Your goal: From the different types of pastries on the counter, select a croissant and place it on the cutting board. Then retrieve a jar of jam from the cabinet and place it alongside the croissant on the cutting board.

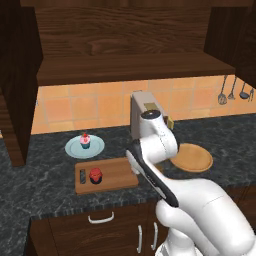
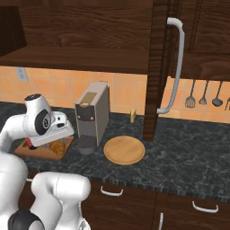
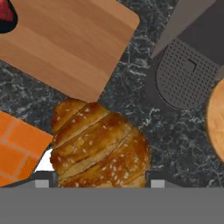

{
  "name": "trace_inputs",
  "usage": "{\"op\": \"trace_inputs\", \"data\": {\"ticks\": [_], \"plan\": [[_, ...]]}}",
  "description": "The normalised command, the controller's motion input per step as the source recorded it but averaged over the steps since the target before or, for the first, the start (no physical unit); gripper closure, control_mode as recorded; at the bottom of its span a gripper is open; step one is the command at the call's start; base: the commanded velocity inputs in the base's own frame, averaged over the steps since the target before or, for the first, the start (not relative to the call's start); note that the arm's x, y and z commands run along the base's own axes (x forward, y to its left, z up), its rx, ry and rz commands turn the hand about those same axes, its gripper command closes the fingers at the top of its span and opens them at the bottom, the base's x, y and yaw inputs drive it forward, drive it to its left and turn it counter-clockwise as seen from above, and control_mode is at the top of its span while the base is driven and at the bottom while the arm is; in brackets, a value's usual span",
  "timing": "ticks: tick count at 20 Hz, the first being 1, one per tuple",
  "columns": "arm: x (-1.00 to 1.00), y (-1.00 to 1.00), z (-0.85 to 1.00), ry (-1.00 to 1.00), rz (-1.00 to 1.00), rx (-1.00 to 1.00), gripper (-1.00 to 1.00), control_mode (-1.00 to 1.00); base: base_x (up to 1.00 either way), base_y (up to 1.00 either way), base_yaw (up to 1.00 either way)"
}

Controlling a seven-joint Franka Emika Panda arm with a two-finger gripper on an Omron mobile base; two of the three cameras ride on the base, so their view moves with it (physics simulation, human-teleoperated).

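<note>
Speckled counter [image 1: 45, 180] is carrying the cutting board [image 1: 117, 172], with the jam jar [image 1: 95, 174] sitting near its slot end. Gripper [image 3: 99, 183] is clamping the croissant [image 3: 99, 146] between both fingers, above the counter just beside the board's corner, near the coffee machine [image 2: 93, 116].

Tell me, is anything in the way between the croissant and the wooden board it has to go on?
Nothing visible is. In the hand view the croissant sits between the pincer tips, and just bare dark counter separates it from the cutting board. The jam jar is already on the board, at its far end.
</note>
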Motion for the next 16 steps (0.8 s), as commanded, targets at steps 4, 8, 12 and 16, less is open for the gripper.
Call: {"op": "trace_inputs", "data": {"ticks": [4, 8, 12, 16], "plan": [[0.54, 0.53, 0.21, -0.01, -0.03, -0.01, 1.0, -1.0, 0.0, 0.0, 0.0], [0.85, 0.28, 0.46, 0.0, 0.0, 0.07, 1.0, -1.0, 0.0, 0.0, 0.0], [0.11, 0.62, -0.01, 0.03, -0.01, 0.07, 1.0, -1.0, 0.0, 0.0, 0.0], [0.0, 0.39, -0.13, 0.04, 0.0, 0.14, 1.0, -1.0, 0.0, 0.0, 0.0]]}}
